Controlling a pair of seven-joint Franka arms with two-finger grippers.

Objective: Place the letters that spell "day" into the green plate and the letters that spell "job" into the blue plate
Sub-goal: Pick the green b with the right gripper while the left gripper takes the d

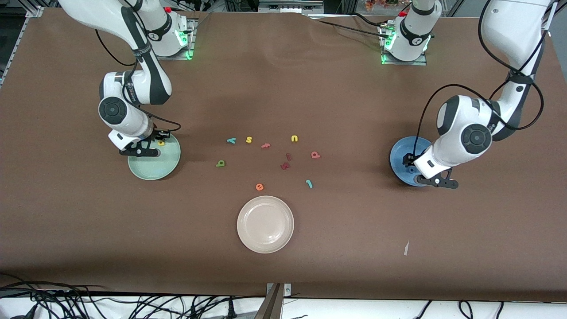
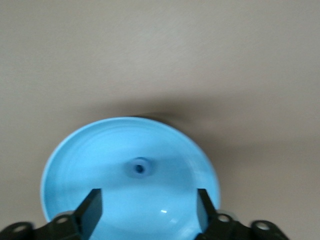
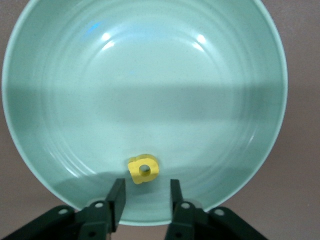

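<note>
My right gripper [image 1: 158, 137] [image 3: 147, 184] hangs open just above the green plate [image 1: 150, 170] [image 3: 60, 100]. A yellow looped letter [image 1: 161, 142] [image 3: 143, 169] lies in the plate just past its fingertips. Over the blue plate [image 1: 396, 155] [image 2: 75, 160] my left gripper [image 1: 409, 163] [image 2: 148, 195] stands wide open, and the blue ring "o" [image 2: 139, 168] lies in that plate. On the table between the plates lie the teal "y" [image 1: 231, 140], the olive-green looped letter [image 1: 220, 164], the salmon-pink looped letter [image 1: 315, 154] and the teal "j" [image 1: 309, 183].
Among them lie a yellow "s" [image 1: 249, 140], a yellow "u" [image 1: 294, 138], a small salmon letter [image 1: 266, 145], two dark red letters [image 1: 286, 161] and an orange "e" [image 1: 259, 187]. A cream-white plate [image 1: 248, 239] sits nearer the front camera.
</note>
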